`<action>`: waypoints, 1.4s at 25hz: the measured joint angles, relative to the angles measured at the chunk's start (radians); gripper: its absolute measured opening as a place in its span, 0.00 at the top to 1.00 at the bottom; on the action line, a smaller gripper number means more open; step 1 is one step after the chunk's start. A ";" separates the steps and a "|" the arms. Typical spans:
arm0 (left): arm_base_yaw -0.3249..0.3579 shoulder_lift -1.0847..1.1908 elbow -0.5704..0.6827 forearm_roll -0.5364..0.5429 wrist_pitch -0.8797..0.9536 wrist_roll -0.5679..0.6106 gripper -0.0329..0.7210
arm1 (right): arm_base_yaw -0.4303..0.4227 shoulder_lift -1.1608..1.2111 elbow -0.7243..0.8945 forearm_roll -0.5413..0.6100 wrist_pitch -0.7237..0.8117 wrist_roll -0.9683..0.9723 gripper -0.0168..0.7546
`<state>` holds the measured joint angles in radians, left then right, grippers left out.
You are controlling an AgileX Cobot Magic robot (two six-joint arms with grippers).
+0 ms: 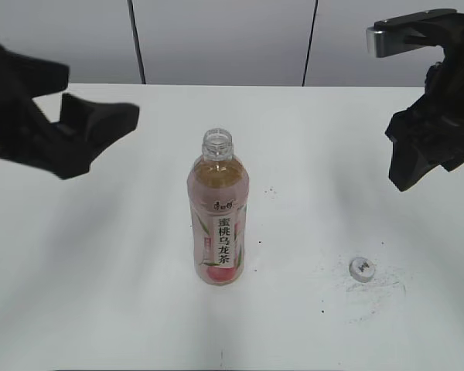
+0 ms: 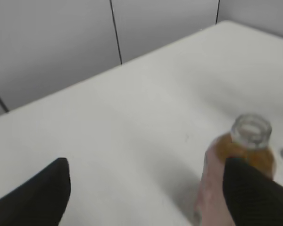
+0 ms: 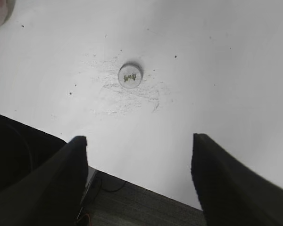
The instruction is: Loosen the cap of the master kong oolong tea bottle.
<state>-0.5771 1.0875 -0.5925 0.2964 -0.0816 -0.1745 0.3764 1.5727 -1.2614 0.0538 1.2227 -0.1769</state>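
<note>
The master kong oolong tea bottle (image 1: 219,220) stands upright at the table's middle with its neck open and no cap on it. It also shows in the left wrist view (image 2: 236,179), partly behind one finger. The cap (image 1: 362,268) lies flat on the table to the bottle's right, logo up, and shows in the right wrist view (image 3: 130,75). My left gripper (image 1: 100,127) is open and empty, raised to the left of the bottle (image 2: 144,181). My right gripper (image 1: 425,158) is open and empty, raised above the table's right side (image 3: 139,155), apart from the cap.
The white table (image 1: 100,255) has dark specks and scuff marks around the cap. Its front edge and the floor with cables (image 3: 132,207) show in the right wrist view. Grey wall panels (image 1: 216,39) stand behind the table.
</note>
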 joint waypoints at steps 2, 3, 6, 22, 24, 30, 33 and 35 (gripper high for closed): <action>0.000 -0.043 -0.005 -0.043 0.182 0.001 0.18 | 0.000 0.000 0.000 0.000 0.000 0.000 0.31; 0.000 -0.061 -0.014 -0.074 0.286 0.001 0.18 | 0.000 0.000 0.000 0.000 0.000 0.000 0.31; 0.000 -0.107 -0.050 -0.216 0.576 0.002 0.18 | 0.000 0.000 0.000 0.000 0.000 0.000 0.31; 0.000 -0.884 -0.086 -0.272 1.286 0.138 0.18 | 0.000 -0.455 0.337 0.083 -0.002 0.000 0.31; 0.000 -0.992 -0.055 -0.258 1.274 0.158 0.18 | 0.000 -0.571 0.395 0.095 -0.002 0.000 0.31; 0.000 -1.056 -0.001 -0.252 1.187 0.175 0.18 | 0.000 -0.976 0.531 0.106 0.001 0.000 0.31; 0.000 -1.032 0.029 -0.273 1.131 0.175 0.18 | 0.000 -1.138 0.573 0.102 0.002 0.000 0.31; 0.000 -1.022 0.031 -0.278 1.117 0.175 0.18 | 0.000 -1.246 0.597 0.090 0.002 0.000 0.31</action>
<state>-0.5771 0.0657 -0.5610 0.0186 1.0351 0.0000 0.3764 0.3267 -0.6645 0.1437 1.2244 -0.1769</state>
